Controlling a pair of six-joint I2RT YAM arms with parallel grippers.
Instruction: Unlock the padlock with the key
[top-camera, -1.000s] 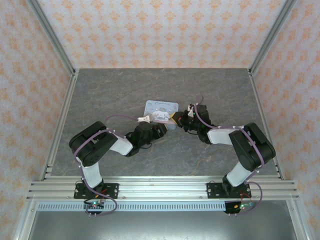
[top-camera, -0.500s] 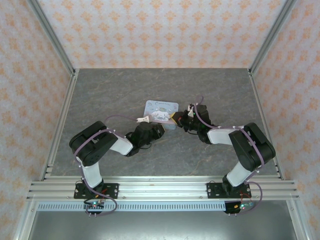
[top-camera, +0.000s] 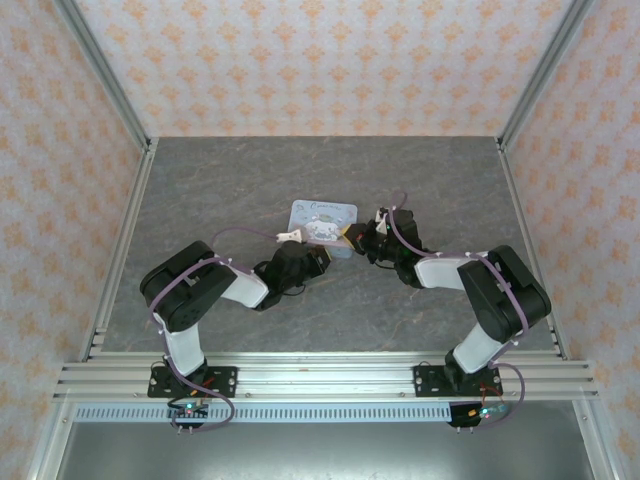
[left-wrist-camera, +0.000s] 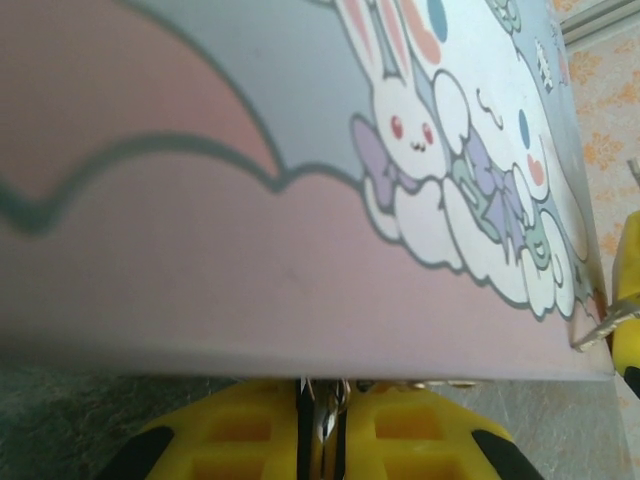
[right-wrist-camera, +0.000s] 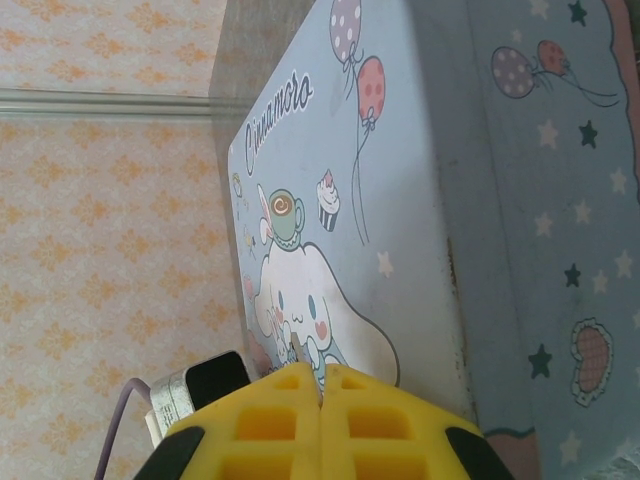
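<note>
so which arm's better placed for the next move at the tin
Left, probably: the left gripper pinches a thin metal piece at the edge of the tin; the right gripper is shut alongside.

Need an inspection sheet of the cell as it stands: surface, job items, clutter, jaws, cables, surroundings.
Surface: grey stone-look table, no spills seen.
Job's things: thin metal piece between the left jaws; key or shackle, cannot tell.
Clutter: pastel blue cartoon tin mid-table.
Grippers: left gripper at the tin's near side, jaws closed on the thin metal piece; right gripper at the tin's near right corner, jaws shut.
Cables: purple cable looped along the left arm, another on the right arm; no snag seen.
Surroundings: orange-patterned walls; aluminium rail at the near edge.
</note>
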